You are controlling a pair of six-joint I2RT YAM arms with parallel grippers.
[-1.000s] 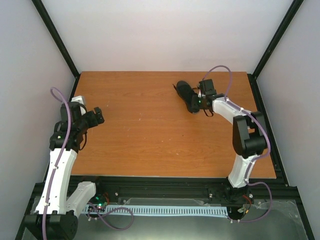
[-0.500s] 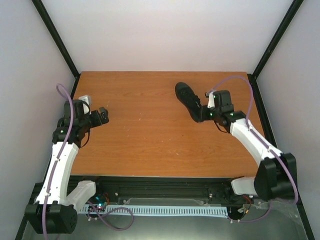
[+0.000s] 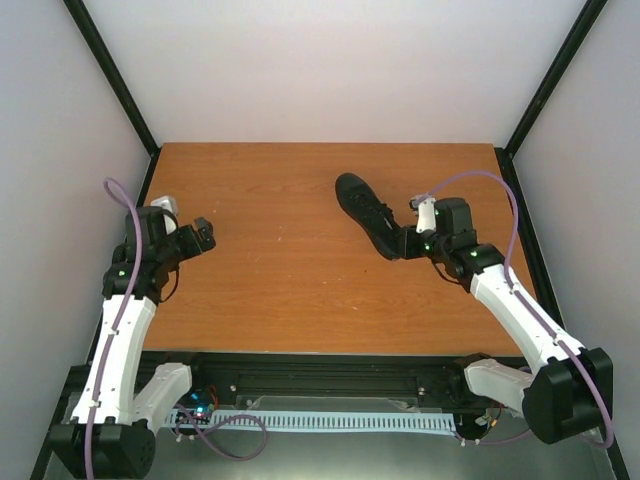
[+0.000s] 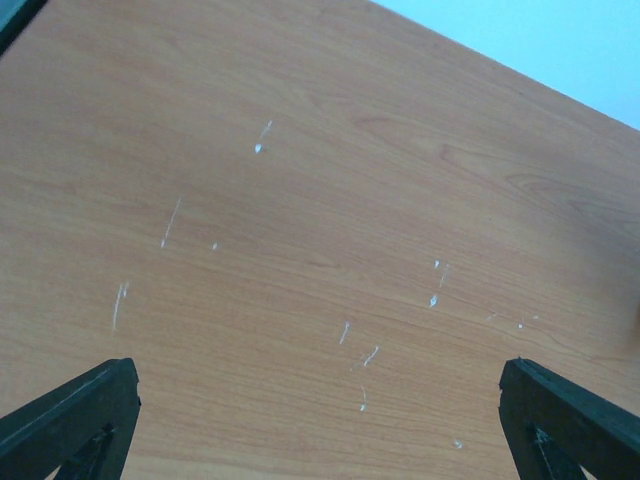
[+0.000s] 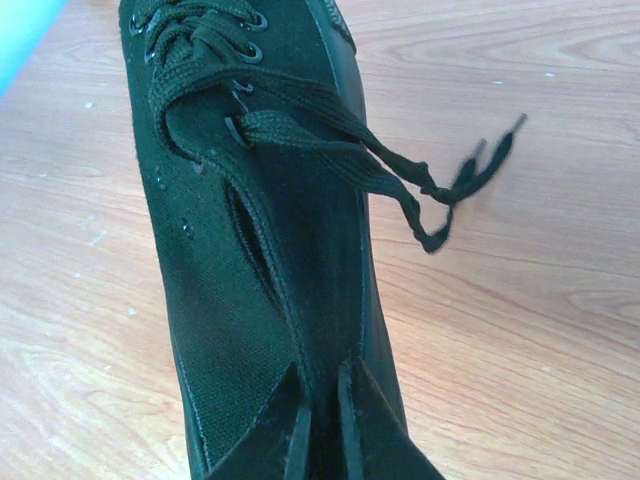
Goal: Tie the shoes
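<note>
At the left edge of the table [image 3: 280,270] the left gripper [image 3: 200,236] hovers above the wood, its fingers spread wide. Right of centre hangs the shoe [image 3: 368,212], toe pointing toward the far left (laces [image 5: 310,135] untied, their ends dangling above the wood). The right gripper [image 3: 405,243] pinches its heel.

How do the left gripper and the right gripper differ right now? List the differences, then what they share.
The left gripper has jaws spread wide; the right gripper has them nearly closed. The left gripper holds nothing over the bare table; the right gripper pinches the heel end of the shoe. The left gripper is near the table's left side; the right gripper, right of centre. Both have dark fingers.
</note>
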